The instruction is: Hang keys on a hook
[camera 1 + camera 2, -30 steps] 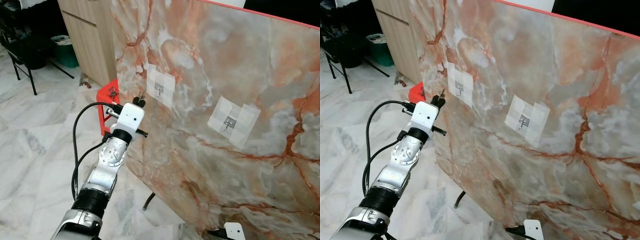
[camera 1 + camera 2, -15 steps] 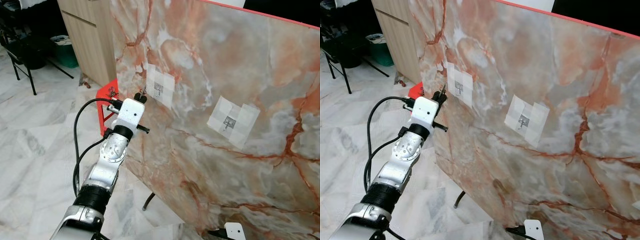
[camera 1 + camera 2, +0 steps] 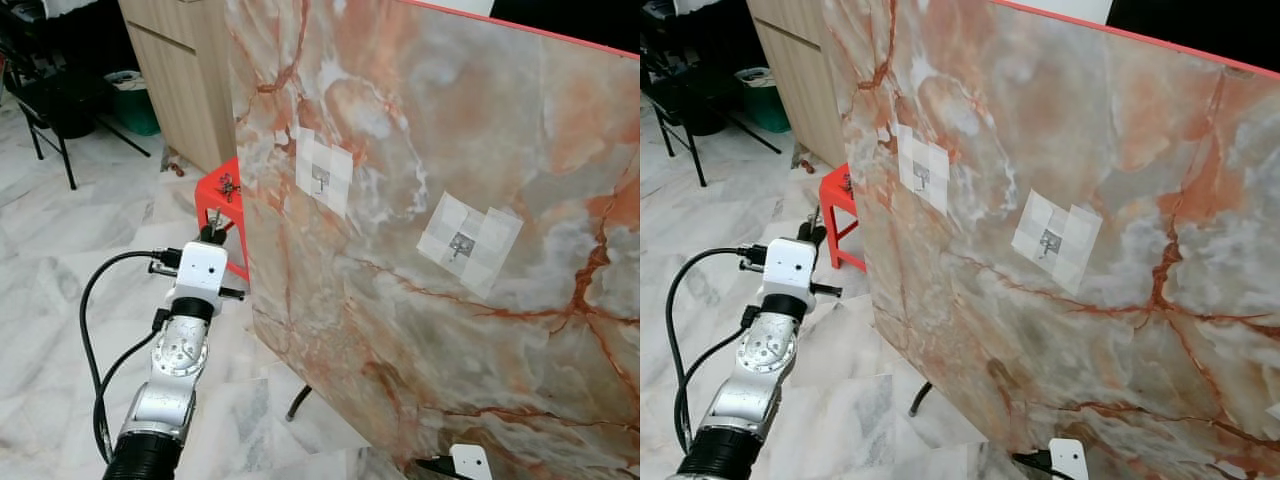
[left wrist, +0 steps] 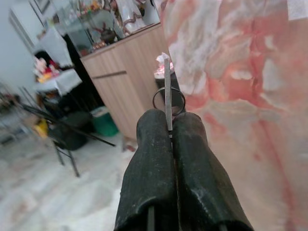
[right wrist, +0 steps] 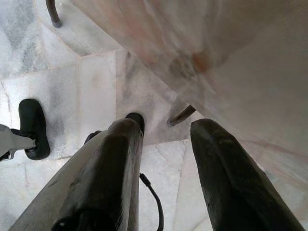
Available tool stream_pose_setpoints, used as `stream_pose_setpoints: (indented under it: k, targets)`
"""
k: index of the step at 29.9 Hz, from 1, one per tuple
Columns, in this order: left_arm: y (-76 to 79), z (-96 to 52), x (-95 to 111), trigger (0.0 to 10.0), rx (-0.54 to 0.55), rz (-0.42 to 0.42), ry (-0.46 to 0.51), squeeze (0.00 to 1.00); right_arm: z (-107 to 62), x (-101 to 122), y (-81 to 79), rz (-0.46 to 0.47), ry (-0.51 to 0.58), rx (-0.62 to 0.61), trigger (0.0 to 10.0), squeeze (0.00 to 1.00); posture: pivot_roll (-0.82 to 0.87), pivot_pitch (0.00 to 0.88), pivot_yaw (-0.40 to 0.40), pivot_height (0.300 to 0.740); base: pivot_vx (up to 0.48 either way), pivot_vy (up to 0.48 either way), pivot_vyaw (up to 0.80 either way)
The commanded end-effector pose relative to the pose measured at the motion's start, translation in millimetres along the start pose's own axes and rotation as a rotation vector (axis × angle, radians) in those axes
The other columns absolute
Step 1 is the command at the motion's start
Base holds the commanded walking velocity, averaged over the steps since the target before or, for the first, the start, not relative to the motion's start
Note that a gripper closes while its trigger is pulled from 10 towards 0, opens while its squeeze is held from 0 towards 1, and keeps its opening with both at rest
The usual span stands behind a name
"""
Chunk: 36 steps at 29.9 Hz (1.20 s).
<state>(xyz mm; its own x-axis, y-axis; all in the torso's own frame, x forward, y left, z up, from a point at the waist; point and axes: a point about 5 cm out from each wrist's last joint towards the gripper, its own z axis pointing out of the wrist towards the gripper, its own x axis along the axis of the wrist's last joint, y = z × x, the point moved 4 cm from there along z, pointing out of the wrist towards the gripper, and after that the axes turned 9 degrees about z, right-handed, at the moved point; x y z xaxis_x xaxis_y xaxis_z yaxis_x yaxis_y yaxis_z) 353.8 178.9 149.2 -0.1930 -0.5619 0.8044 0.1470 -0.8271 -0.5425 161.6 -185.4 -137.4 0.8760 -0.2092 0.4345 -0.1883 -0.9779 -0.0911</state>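
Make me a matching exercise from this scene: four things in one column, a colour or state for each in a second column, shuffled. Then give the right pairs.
Things:
1. left claw
2. right claw
3. stool
4. bin

Colours or states:
A. green, on the floor by the wooden cabinet
B. fingers apart, pointing down at the floor
C. red, beside the marble panel
D. shut on the key with its ring

Pairs: 1-D, 2-B, 3-C, 4-A
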Motion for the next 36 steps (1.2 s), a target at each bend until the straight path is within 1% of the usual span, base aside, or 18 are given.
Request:
stream_pose_setpoints:
  k: [1,3,4,5,6,7,9,11,12,14,18,19,21,24,26,30,36]
  targets:
    - [-1.5,9.1,15,10.0,0.007,0.034,0.054,0.00,-0.4,-1,2.2,0.005,-0.001,-0.005,10.0,0.00,-0.06,0.030,-0.062,0.740,0.000,0.000,0.00]
    - [3.5,16.2,24,10.0,-0.016,0.059,0.088,0.00,-0.4,-1,2.3,0.008,0.002,-0.007,10.0,0.00,-0.07,0.026,-0.060,0.740,0.000,0.000,0.00]
    - [4.9,18.8,26,10.0,-0.021,0.064,0.095,0.00,-0.4,-1,2.4,0.008,0.002,-0.008,10.0,0.00,-0.07,0.026,-0.060,0.740,0.000,0.000,0.00]
    - [6.1,24.5,28,10.0,-0.018,0.056,0.091,0.00,-0.4,-1,2.4,0.007,0.002,-0.008,10.0,0.00,-0.07,0.022,-0.061,0.740,0.000,0.000,0.00]
    - [6.1,24.5,28,10.0,-0.018,0.056,0.091,0.00,-0.4,-1,2.4,0.007,0.002,-0.008,10.0,0.00,-0.07,0.022,-0.061,0.740,0.000,0.000,0.00]
    - [7.5,28.9,31,10.0,-0.016,0.057,0.091,0.00,-0.4,-1,2.4,0.006,0.001,-0.008,10.0,0.00,-0.07,0.020,-0.061,0.740,0.000,0.000,0.00]
    - [8.3,30.3,32,10.0,-0.016,0.059,0.094,0.00,-0.4,-1,2.5,0.006,0.001,-0.008,10.0,0.00,-0.07,0.020,-0.062,0.740,0.000,0.000,0.00]
    - [12.4,36.3,39,10.0,-0.028,0.055,0.113,0.00,-0.3,-1,2.5,0.003,-0.001,-0.008,10.0,0.00,-0.07,0.014,-0.061,0.740,0.000,0.000,0.00]
    - [12.4,36.3,39,10.0,-0.028,0.055,0.113,0.00,-0.3,-1,2.5,0.003,-0.001,-0.008,10.0,0.00,-0.07,0.014,-0.061,0.740,0.000,0.000,0.00]
    - [22.2,41.3,44,10.0,-0.063,0.043,0.123,0.00,-0.4,-1,2.8,0.001,-0.001,-0.008,10.0,0.00,-0.07,0.008,-0.062,0.740,0.000,0.000,0.00]
    - [31.0,43.0,49,10.0,-0.095,0.019,0.141,0.00,-0.4,-1,2.8,-0.002,-0.001,-0.008,10.0,0.00,-0.07,0.008,-0.062,0.740,0.000,0.000,0.00]
    - [35.8,44.0,53,10.0,-0.108,0.010,0.152,0.00,-0.4,-1,2.9,-0.001,-0.001,-0.009,10.0,0.00,-0.08,0.002,-0.062,0.740,0.000,0.000,0.00]
    - [37.3,44.4,54,10.0,-0.112,0.007,0.155,0.00,-0.4,-1,2.9,-0.001,-0.001,-0.009,10.0,0.00,-0.08,0.002,-0.062,0.740,0.000,0.000,0.00]
    - [45.4,47.0,63,10.0,-0.153,-0.013,0.189,0.00,-0.4,-1,3.2,-0.002,-0.001,-0.010,10.0,0.00,-0.08,0.000,-0.062,0.740,0.000,0.000,0.00]
    - [50.8,47.9,68,10.0,-0.182,-0.010,0.213,0.00,-0.4,-1,3.1,-0.004,-0.002,-0.010,10.0,0.00,-0.08,0.000,-0.061,0.740,0.000,0.000,0.00]
    - [52.9,48.6,70,10.0,-0.187,-0.018,0.219,0.00,-0.4,-1,3.0,-0.004,-0.003,-0.009,10.0,0.00,-0.08,0.000,-0.061,0.740,0.000,0.000,0.00]
    - [59.7,51.6,80,10.0,-0.214,-0.033,0.251,0.00,-0.4,0,3.2,-0.003,-0.003,-0.010,10.0,0.00,-0.08,0.005,-0.063,0.740,0.000,0.000,0.00]
